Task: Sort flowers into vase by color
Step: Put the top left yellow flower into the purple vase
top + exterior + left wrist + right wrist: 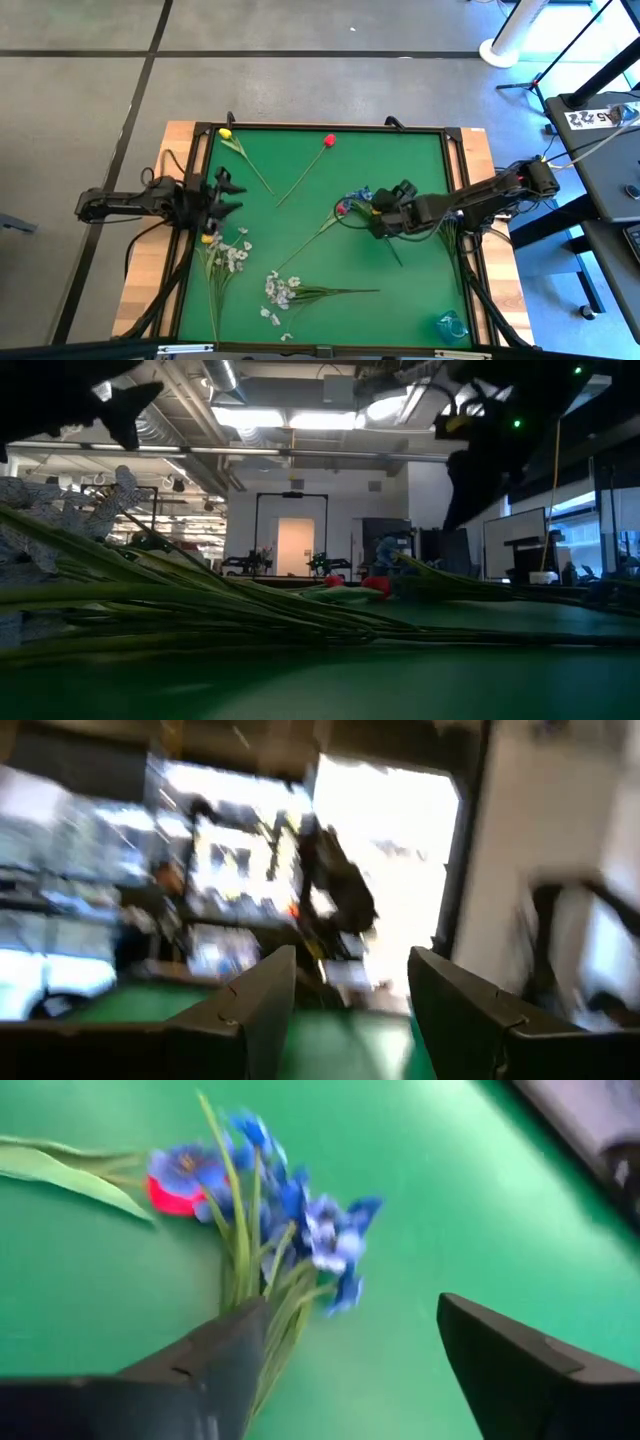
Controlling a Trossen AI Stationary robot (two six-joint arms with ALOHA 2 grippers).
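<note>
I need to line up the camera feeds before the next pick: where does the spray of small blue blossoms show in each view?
High view: the blue spray lies right of centre on the green mat, by the right gripper.
Low view: cannot tell it apart among the stems.
Left wrist view: not in it.
Right wrist view: upper middle, beside one dark finger.
Shared landmark: a red tulip head touching the spray.

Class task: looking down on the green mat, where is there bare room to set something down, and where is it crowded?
Free: the wide strip between the red tulip and the blue flower spray, and the stretch between the white flower sprays and the glass vase. Crowded: the corner by the white sprays, and around the right gripper.
</note>
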